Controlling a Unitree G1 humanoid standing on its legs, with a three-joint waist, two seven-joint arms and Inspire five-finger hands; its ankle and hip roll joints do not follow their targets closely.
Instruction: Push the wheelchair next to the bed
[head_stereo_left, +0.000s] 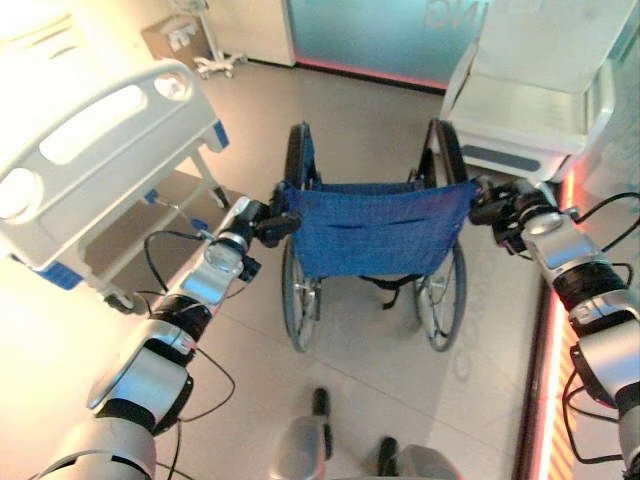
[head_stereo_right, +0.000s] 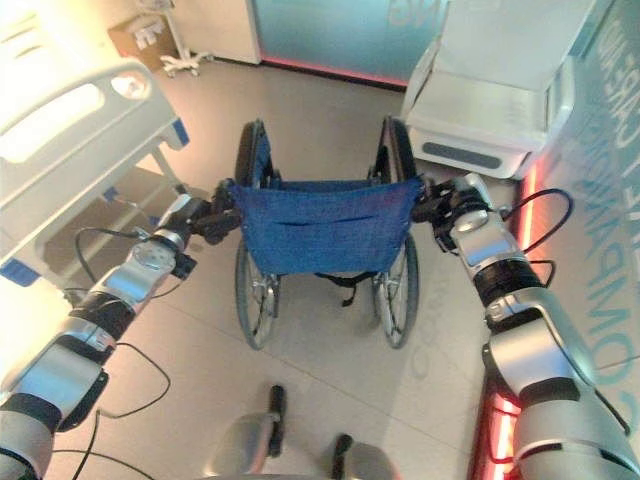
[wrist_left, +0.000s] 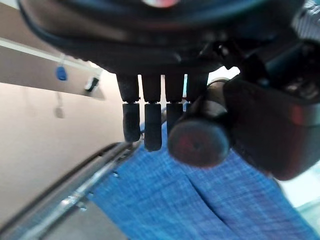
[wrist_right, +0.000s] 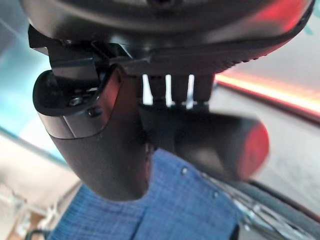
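Left eye view: left hand (head_stereo_left: 272, 222) and right hand (head_stereo_left: 492, 205), each curled round a push handle (wrist_left: 198, 142) of the blue-backed wheelchair (head_stereo_left: 372, 240) on the floor. Beyond: the bed (head_stereo_left: 95, 150) at left, a white cabinet (head_stereo_left: 535, 110) at right.

Pale tiled floor (head_stereo_left: 370, 130) spans the middle of the frame; a teal glass partition (head_stereo_left: 370, 30) with a red light strip (head_stereo_left: 365, 72) at its base runs along the top; a white cabinet (head_stereo_left: 530, 100) stands upper right; a wheeled stand (head_stereo_left: 215, 62) sits upper left; another red strip (head_stereo_left: 550, 370) glows lower right.
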